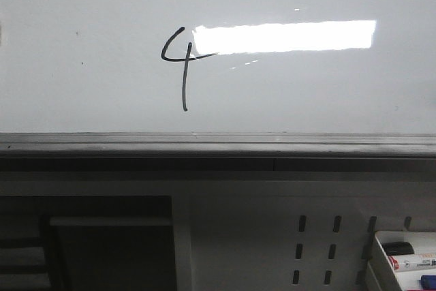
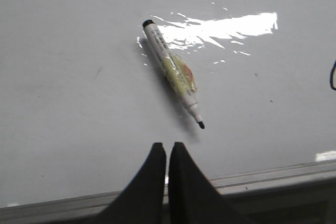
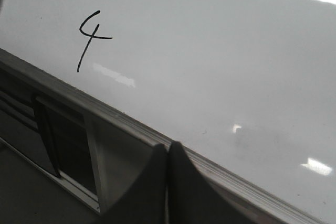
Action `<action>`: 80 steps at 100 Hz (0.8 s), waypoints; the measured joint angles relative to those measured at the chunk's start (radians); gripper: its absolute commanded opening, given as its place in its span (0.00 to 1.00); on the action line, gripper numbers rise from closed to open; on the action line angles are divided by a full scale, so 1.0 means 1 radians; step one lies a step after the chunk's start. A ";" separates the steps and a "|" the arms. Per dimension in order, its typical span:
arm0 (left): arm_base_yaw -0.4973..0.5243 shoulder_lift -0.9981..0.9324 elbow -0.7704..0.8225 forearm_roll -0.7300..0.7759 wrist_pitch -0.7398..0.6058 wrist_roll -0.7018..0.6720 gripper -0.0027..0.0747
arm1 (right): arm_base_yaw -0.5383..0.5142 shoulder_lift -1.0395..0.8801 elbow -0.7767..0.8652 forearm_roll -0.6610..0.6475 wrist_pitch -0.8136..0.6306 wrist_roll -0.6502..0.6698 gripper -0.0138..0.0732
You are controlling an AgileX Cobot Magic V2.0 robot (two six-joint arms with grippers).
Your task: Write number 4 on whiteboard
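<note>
One number 4 (image 1: 180, 66) is on the whiteboard (image 1: 82, 93), thin black line, open top, curved left stroke, long stem. In the front view it sits a bit left of the board's middle, its stem ending above the grey edge rail (image 1: 218, 145). Crossbar runs into the left end of the bright rectangular light reflection (image 1: 285, 37)

My left gripper (image 2: 167, 148): both fingers pressed together tip to tip, nothing between them, sitting over the rail with the board beyond. A whiteboard marker (image 2: 171, 72) is stuck to the board just beyond those fingertips, not touching them, uncapped, black tip (image 2: 201, 125) pointing back toward the rail, black end cap away from it. White barrel with a yellowish label, print too blurred to read

My right gripper (image 3: 167, 148): fingers also closed against each other, empty, over the rail. In that view the 4 is well apart from the fingertips, further along the board near the same edge

Below the rail in the front view: white perforated panel (image 1: 272, 230) with dark slots, and at the lower right corner a white tray (image 1: 381, 253) holding more markers (image 1: 409, 257)
</note>
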 measured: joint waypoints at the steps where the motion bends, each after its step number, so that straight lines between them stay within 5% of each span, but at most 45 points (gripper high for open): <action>1: 0.000 -0.004 0.009 0.004 -0.011 -0.003 0.01 | 0.000 0.000 0.000 0.000 0.000 0.000 0.08; 36: -0.016 -0.007 0.095 0.581 -0.138 -0.580 0.01 | 0.000 0.000 0.000 0.000 0.001 0.000 0.08; 51: -0.016 -0.007 0.095 0.575 -0.164 -0.602 0.01 | 0.000 0.000 0.000 0.000 0.003 0.000 0.08; 80: -0.016 -0.007 0.095 0.405 -0.169 -0.404 0.01 | 0.000 0.000 0.000 0.000 0.005 0.000 0.08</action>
